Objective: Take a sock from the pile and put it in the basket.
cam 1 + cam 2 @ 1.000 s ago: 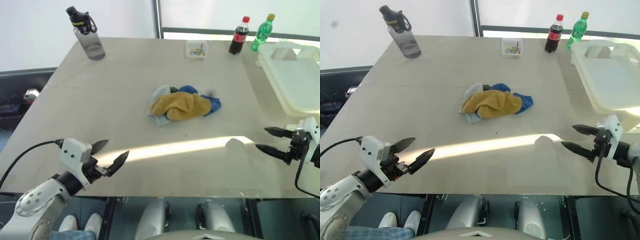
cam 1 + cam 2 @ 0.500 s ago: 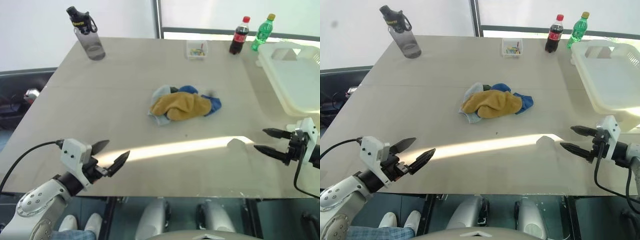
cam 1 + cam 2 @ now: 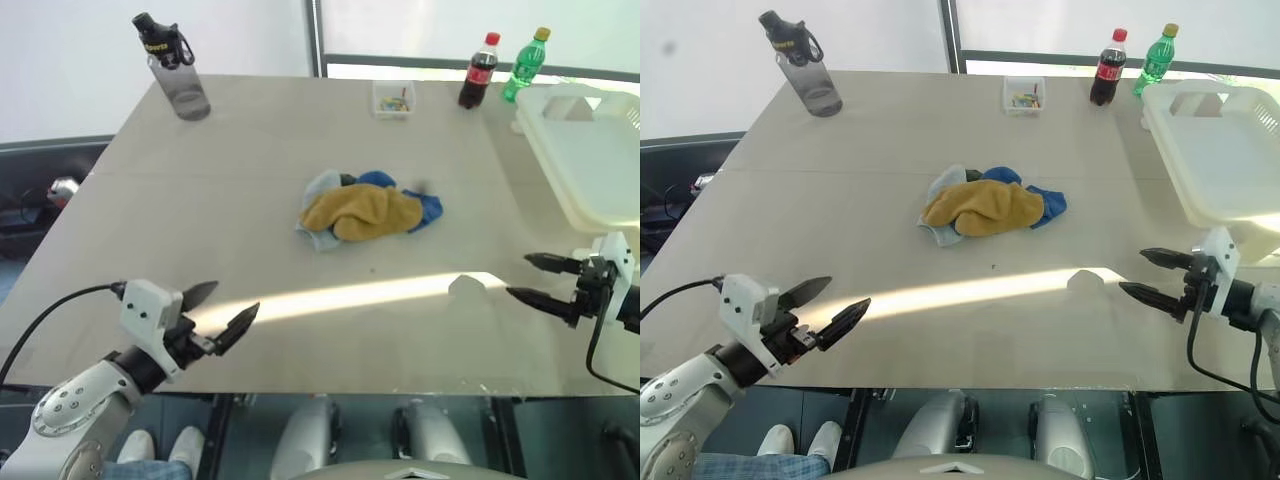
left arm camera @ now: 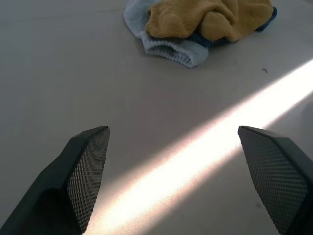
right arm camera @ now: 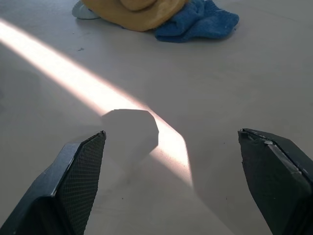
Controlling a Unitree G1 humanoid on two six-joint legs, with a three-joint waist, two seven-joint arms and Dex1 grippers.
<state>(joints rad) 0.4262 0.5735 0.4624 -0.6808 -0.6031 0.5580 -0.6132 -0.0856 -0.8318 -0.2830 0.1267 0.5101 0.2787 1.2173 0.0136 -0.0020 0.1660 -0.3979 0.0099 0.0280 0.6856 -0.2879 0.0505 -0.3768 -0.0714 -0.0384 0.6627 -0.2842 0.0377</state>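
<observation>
Lying mid-table, the pile of socks (image 3: 366,210) shows a mustard sock on top of pale blue and bright blue ones. The white slotted basket (image 3: 1217,160) at the table's right edge looks empty. A small clear box (image 3: 393,99) at the far side holds small coloured bits. Left gripper (image 3: 220,312) and right gripper (image 3: 538,279) hover spread wide, holding nothing, well apart from the pile
</observation>
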